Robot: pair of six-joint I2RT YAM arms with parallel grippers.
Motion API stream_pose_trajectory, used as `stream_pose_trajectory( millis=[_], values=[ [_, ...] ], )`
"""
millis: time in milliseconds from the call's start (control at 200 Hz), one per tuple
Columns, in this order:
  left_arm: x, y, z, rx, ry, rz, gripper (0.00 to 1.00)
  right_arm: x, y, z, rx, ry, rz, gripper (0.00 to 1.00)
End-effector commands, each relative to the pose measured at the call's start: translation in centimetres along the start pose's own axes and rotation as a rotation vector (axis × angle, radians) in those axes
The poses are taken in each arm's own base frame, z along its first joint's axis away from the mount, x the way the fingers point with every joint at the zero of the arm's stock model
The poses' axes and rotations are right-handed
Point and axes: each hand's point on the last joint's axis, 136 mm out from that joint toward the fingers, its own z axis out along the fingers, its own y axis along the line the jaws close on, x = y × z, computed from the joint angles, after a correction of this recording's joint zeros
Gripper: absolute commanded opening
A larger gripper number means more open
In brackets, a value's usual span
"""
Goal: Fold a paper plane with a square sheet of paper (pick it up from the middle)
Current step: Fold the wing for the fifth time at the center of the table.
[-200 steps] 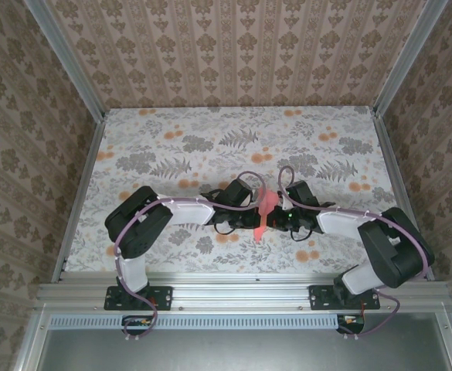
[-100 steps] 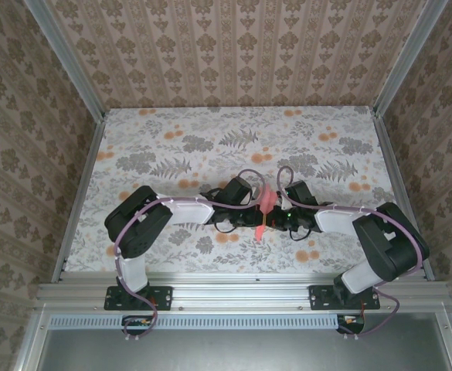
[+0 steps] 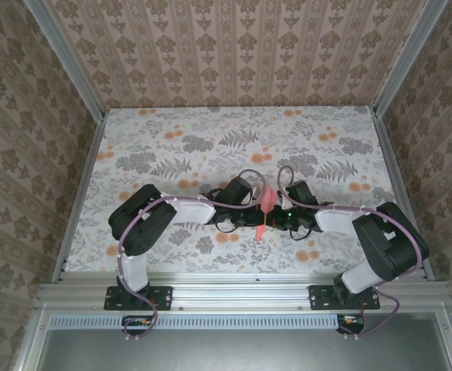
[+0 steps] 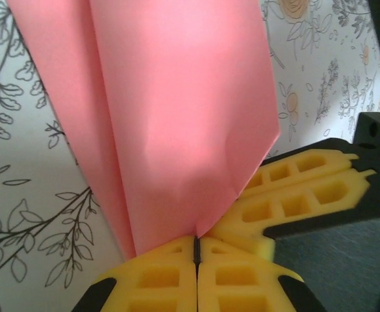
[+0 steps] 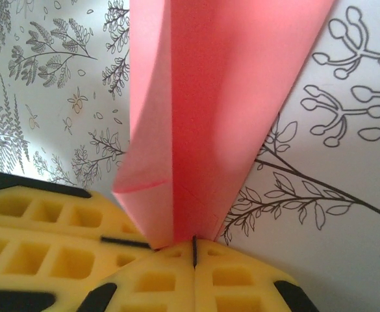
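**Paper (image 3: 263, 207) looks thinner now**

Since a second ago, the paper has gone from a wider, puffy shape to a slim strip. The right arm's elbow has swung in a little too. The paper is near the front of the table (image 3: 210, 139), right between the two arms. Whether it touches the table cannot be seen.

The left tool (image 4: 196, 250) is shut tight on the folded paper, partway along its length. The right tool (image 5: 195, 247) is shut tight on the folded paper too, from the other side. The two tools sit just beside each other, and the pink layers spread out from both.

This looks like a pressing step, to make the long middle fold sharp. To do it well, both tools should squeeze right on the fold line and keep level with each other. If one pulls away or twists, the thin paper could tear or bend in the wrong place. The layers should be lined up so the two sides match. Small, slow moves are best, because the paper is soft and floppy.
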Motion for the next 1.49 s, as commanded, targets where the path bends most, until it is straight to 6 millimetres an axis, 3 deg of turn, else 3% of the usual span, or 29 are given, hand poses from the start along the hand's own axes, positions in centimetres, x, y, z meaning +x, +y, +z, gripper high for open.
stream_pose_trajectory(
  millis=[0,275,430,535,650,805,1015,1325,1490],
  values=[
    [0.5,1.3,0.9,-0.006,0.018,-0.038,0.06,0.1,0.5,-0.4,-0.03,-0.007,-0.004,0.01],
    [0.8,2.7,1.2,-0.02,0.026,-0.059,0.06,0.0,0.9,-0.9,-0.041,-0.017,-0.006,0.01],
    [1.0,3.4,1.0,-0.028,0.028,-0.065,0.05,-1.0,1.5,-2.4,-0.064,-0.061,-0.001,0.03],
    [1.2,3.5,0.9,-0.03,0.03,-0.061,0.05,-2.1,1.9,-4.0,-0.099,-0.107,0.011,0.08],
    [1.1,3.3,0.8,-0.025,0.03,-0.052,0.05,-3.0,2.0,-4.5,-0.13,-0.112,0.028,0.18],
    [0.8,2.9,0.7,-0.015,0.028,-0.039,0.06,-3.6,2.4,-4.0,-0.163,-0.099,0.033,0.29],
    [0.8,2.7,0.4,-0.015,0.029,-0.025,0.06,-4.0,2.3,-2.6,-0.172,-0.07,0.041,0.32],
    [0.6,2.1,0.3,-0.005,0.035,-0.006,0.07,-3.6,1.5,-1.2,-0.157,-0.017,0.048,0.3],
    [0.2,1.4,0.1,0.0,0.037,0.011,0.1,-3.3,0.9,-0.6,-0.139,0.001,0.049,0.23]
  ],
)
